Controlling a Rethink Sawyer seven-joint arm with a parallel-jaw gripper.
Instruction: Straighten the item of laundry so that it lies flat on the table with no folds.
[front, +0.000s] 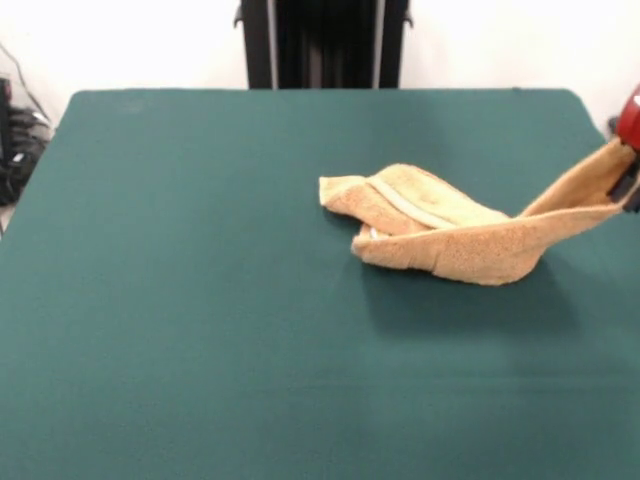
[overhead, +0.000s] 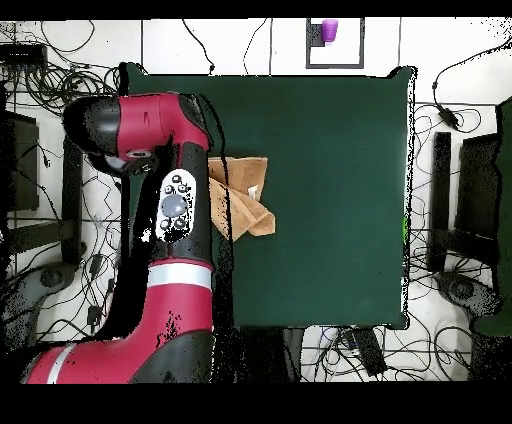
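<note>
The pedestal (front: 322, 43) is showing only as a dark upright column cut off at the 12 o'clock edge of the front view, standing behind the table (front: 180, 300), whose dark green cloth-like top is running out of frame at 6 o'clock. Right of centre, the hand towel (front: 440, 225) is lying crumpled: orange-tan terry with a nubbly pile, a paler yellowish woven band curving across its upper fold, its layers doubling over one another so the lower ones are being hidden. From that bunched part one end is rising off the table toward 3 o'clock as a taut, tapering strip, casting a shadow on the cloth beneath. The strip is ending at the gripper (front: 628, 178), of which only a red and black sliver is showing at the frame edge; how its jaws are standing cannot be told. In the overhead view the red and black arm (overhead: 175, 200) is covering the table's (overhead: 330, 180) 9 o'clock side and hiding part of the towel (overhead: 248, 200), which is showing as a folded tan shape just beside the arm, and the gripper itself is hidden there.
</note>
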